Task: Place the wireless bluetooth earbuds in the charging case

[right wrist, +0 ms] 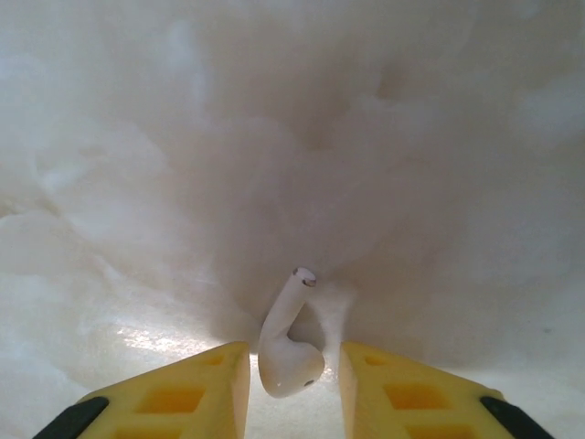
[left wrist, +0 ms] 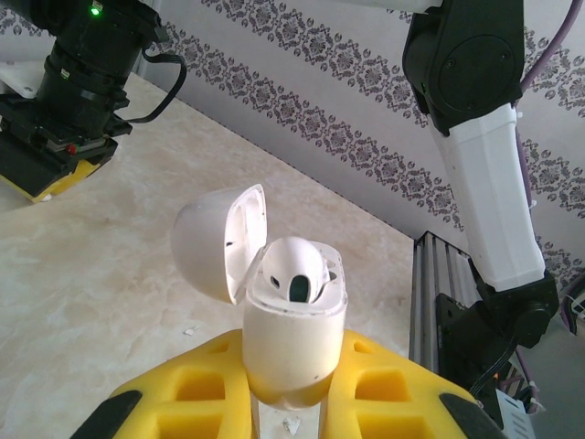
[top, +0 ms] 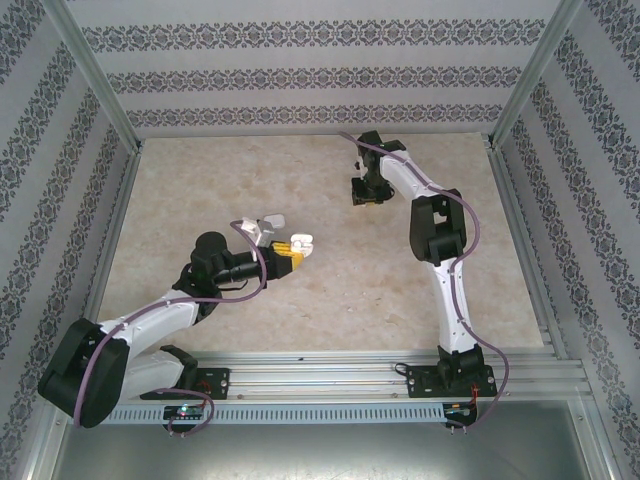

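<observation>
Above the marble table [top: 200, 180], left jaws clamp the open charging case [left wrist: 292, 338].

The charging case [left wrist: 292, 338] is a white rounded pod held upright left of the tabletop's [top: 200, 180] centre, clamped in the left gripper's [left wrist: 291, 402] yellow fingers. Its lid [left wrist: 215, 247] is hinged open to the left. One white earbud [left wrist: 294, 270] sits inside. The other earbud [right wrist: 289, 364] lies on the marble nearer the far edge, stem pointing away, between the right gripper's [right wrist: 294, 347] parted fingers.

The seated earbud's [left wrist: 294, 271] stem is hidden inside the charging case [left wrist: 292, 334]; the right end effector's [right wrist: 292, 364] fingers [right wrist: 196, 395] are cropped.
</observation>
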`<state>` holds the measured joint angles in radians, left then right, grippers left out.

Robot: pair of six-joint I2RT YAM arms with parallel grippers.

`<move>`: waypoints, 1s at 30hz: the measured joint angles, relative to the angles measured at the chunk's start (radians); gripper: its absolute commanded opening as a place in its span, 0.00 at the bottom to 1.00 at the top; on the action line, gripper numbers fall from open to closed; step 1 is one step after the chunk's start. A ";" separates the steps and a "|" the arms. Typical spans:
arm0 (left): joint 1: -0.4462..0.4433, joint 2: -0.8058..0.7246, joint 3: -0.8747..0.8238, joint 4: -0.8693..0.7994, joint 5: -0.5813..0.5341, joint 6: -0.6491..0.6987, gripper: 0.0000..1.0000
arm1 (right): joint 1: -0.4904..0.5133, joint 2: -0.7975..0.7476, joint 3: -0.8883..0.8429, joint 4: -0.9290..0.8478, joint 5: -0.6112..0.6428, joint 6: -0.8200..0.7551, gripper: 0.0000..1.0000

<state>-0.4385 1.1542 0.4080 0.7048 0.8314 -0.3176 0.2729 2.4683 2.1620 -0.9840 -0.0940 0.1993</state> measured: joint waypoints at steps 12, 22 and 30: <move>0.000 -0.053 -0.019 -0.001 -0.006 0.000 0.00 | 0.013 -0.071 -0.135 0.066 0.000 -0.025 0.21; 0.000 -0.113 -0.038 -0.005 -0.019 0.000 0.00 | 0.117 -0.274 -0.473 0.118 -0.014 -0.058 0.20; 0.000 -0.168 -0.057 -0.027 -0.025 0.000 0.00 | 0.286 -0.492 -0.824 0.205 -0.077 -0.095 0.23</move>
<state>-0.4385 0.9859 0.3508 0.6781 0.8066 -0.3172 0.5587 1.9762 1.3380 -0.7788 -0.1707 0.1040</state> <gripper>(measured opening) 0.092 0.212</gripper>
